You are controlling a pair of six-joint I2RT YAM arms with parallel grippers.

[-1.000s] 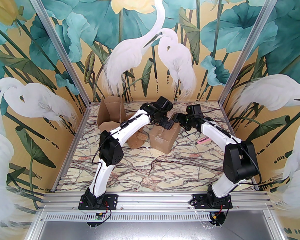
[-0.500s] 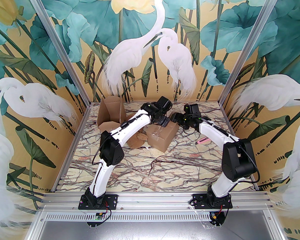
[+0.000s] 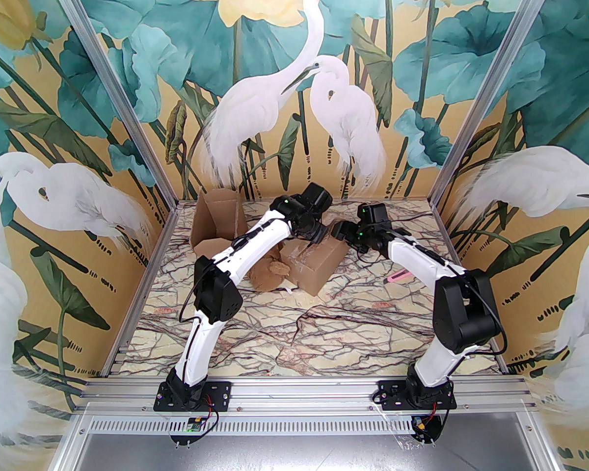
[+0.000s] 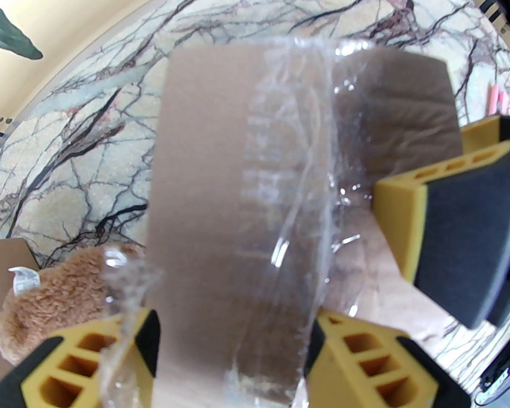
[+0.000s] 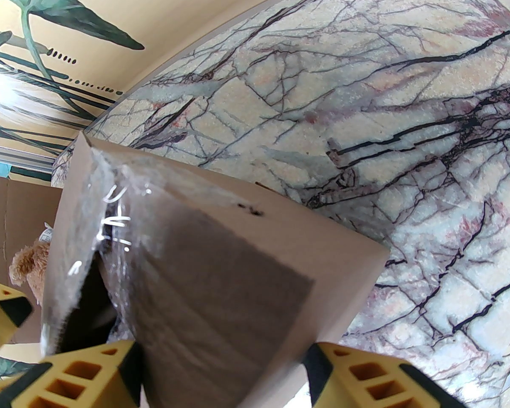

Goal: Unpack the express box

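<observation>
The express box (image 3: pixel 313 264), brown cardboard with clear tape across its top, sits tilted in the middle of the marble table (image 3: pixel 324 331). My left gripper (image 3: pixel 319 236) is at its far left top edge and my right gripper (image 3: pixel 342 232) at its far right corner. In the left wrist view the taped box (image 4: pixel 238 177) fills the gap of the left gripper (image 4: pixel 233 368), both fingers against its sides. The right gripper (image 5: pixel 221 376) likewise straddles a corner of the box (image 5: pixel 221 270). A brown plush toy (image 3: pixel 270 271) lies just left of the box.
An opened cardboard box (image 3: pixel 219 221) with raised flaps stands at the back left corner. A pink tool (image 3: pixel 398 276) lies on the table in front of the right forearm. The walls close in at the back and on both sides.
The left gripper's jaws have closed in onto the box. Both grippers and the box have shifted left and back, and the box now sits more tilted.
</observation>
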